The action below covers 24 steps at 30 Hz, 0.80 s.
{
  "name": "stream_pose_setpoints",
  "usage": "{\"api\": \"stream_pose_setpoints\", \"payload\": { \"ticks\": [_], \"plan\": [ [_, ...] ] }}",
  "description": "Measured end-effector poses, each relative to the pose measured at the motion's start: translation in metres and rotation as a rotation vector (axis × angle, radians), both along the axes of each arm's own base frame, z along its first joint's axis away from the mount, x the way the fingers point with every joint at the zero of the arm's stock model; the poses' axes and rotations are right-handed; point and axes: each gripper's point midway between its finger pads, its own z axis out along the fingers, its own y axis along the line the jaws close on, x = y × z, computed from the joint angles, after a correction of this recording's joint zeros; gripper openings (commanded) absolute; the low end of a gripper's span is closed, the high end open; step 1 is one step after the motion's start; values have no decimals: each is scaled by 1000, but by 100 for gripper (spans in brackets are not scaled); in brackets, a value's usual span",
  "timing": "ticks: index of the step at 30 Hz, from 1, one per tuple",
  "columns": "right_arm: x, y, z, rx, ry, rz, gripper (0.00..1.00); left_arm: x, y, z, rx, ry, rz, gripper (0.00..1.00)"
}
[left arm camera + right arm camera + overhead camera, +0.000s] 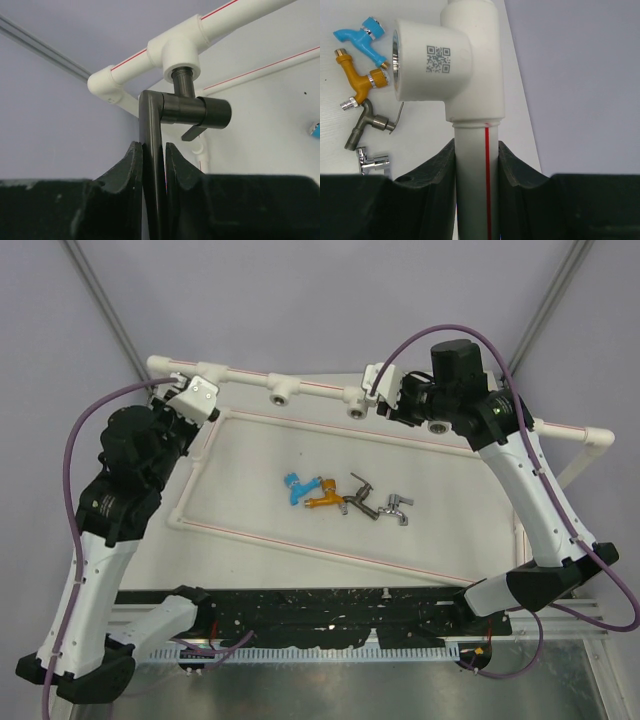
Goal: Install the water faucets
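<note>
My left gripper [154, 150] is shut on the long straight arm of the larger dark-grey faucet [192, 111]. The faucet's threaded end sits in the socket of the left white tee [177, 50]. In the top view this gripper [190, 392] is at the frame's back left corner and hides the faucet. My right gripper [476, 150] is shut on the white pipe [472, 170] just below a tee with a QR label [437, 65]; in the top view it [384, 400] is on the back rail. The blue [293, 486], orange [323, 498], dark metal [357, 497] and chrome [394, 508] faucets lie loose on the mat.
The white pipe frame [300, 386] runs along the back, with metal-lined sockets [273, 396] facing forward. Thin white rails border the mat [300, 545]. The small faucets also show in the right wrist view: blue [360, 32], orange [357, 82], dark metal [367, 122], chrome [372, 161].
</note>
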Motion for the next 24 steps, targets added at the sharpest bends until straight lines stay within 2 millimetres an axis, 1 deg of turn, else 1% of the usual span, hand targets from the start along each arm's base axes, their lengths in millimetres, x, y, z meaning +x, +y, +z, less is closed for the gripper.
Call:
{"api": "stream_pose_setpoints", "payload": {
  "ticks": [2, 3, 4, 6, 7, 8, 10, 13, 15, 17, 18, 21, 23, 24],
  "plan": [
    [0, 0, 0, -1, 0, -2, 5, 0, -8, 3, 8, -11, -25, 32],
    [1, 0, -1, -2, 0, -3, 5, 0, -16, 5, 0, -21, -60, 35],
    [2, 1, -1, -1, 0, -2, 5, -1, -32, 8, -23, -27, -126, 38],
    [2, 3, 0, 2, -1, 4, 5, -11, -70, 8, -78, -12, -303, 45],
    [2, 4, 0, 3, -2, 6, 5, -16, -87, 5, -104, 9, -381, 48],
    [3, 4, 0, 3, -2, 6, 5, -19, -99, 1, -121, 33, -434, 51],
    [4, 5, 0, 3, -4, 6, 5, -23, -111, -6, -160, 82, -486, 57],
    [3, 5, 0, 3, -4, 6, 5, -19, -124, -14, -214, 151, -504, 65],
    [4, 5, 0, 4, -5, 6, 5, -17, -124, -10, -259, 167, -475, 73],
    [4, 5, 0, 4, -4, 6, 5, -16, -117, 5, -305, 139, -424, 78],
    [3, 5, 0, 4, -4, 7, 5, -15, -112, 16, -328, 112, -390, 80],
    [4, 5, 0, 4, -5, 7, 5, -13, -91, 45, -382, 23, -282, 80],
    [4, 5, 0, 4, -5, 7, 5, -11, -73, 57, -405, -24, -186, 81],
    [4, 5, 0, 4, -5, 7, 5, -8, -67, 59, -411, -35, -145, 81]
  ]
}}
